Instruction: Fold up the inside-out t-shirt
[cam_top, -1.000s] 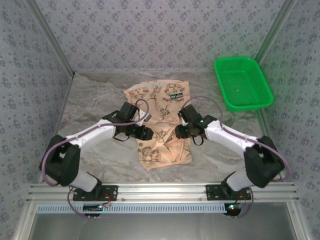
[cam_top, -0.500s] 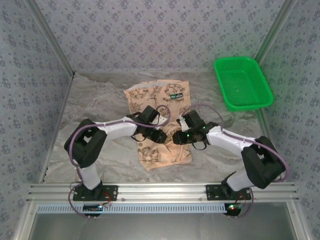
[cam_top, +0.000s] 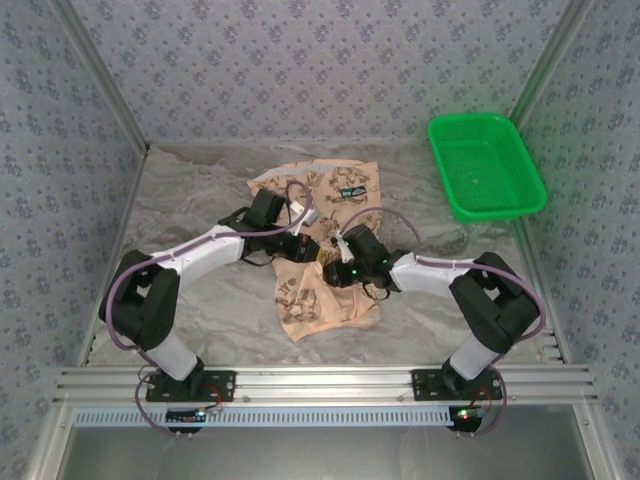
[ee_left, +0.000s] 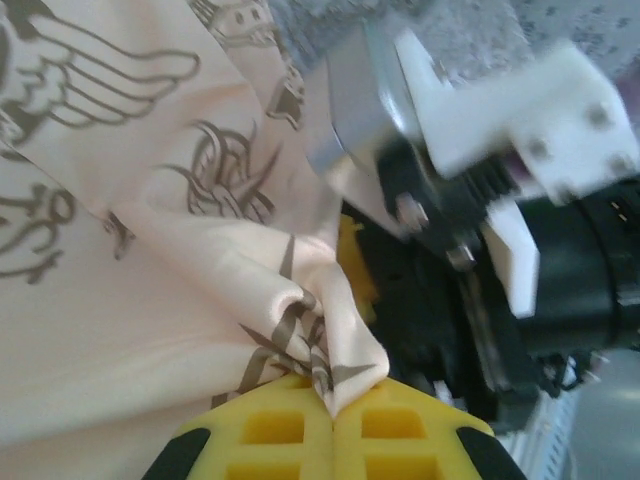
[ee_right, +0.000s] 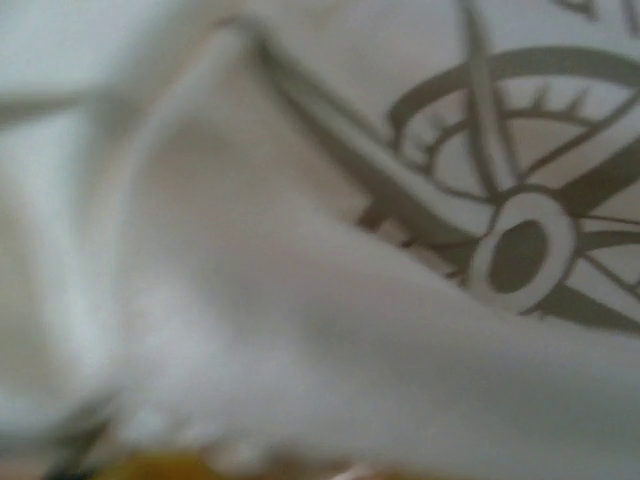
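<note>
My left pincer is clamped tight on a small raised fold of the inside-out t-shirt. Its two yellow fingertips are pressed together with the cloth squeezed up between them (the wrist view is plain on that). The t-shirt lies in the middle of the worktop, running from near the far edge towards the near edge with brown printed emblems facing up. It is bunched across its middle, where both my pincers meet. My right pincer is down on the cloth just beside the left one, reaching in from the right side. Its own camera gives a blur of pale fabric and one compass print, so I cannot tell whether it is wide, narrow or gripping. A green basket sits at the far right corner, well apart from the t-shirt.
</note>
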